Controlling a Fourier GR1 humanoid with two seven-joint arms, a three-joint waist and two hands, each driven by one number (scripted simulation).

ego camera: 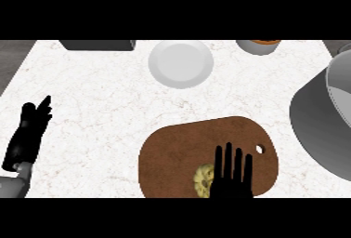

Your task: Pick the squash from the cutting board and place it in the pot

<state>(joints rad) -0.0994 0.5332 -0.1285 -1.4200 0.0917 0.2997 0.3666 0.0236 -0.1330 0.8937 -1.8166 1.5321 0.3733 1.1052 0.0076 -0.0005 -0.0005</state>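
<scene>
- The white marbled surface [96, 102] fills most of the head view.
- A large grey pot [322, 116] stands at the right edge, partly out of view.
- A brown cutting board [185, 148] lies low in the middle, with a small hole near its right side.
- A white plate [181, 63] sits above the board, well apart from it.
- The right hand [231, 179] is over the board's lower part, fingers straight and released, holding nothing.
- The left hand [29, 132] rests at the left edge, fingers straight and released.
- A dark box [96, 44] and a grey bowl [259, 46] sit at the top edge.
- The yellow squash [203, 179] lies on the board, just left of the right hand and partly hidden by it.
</scene>
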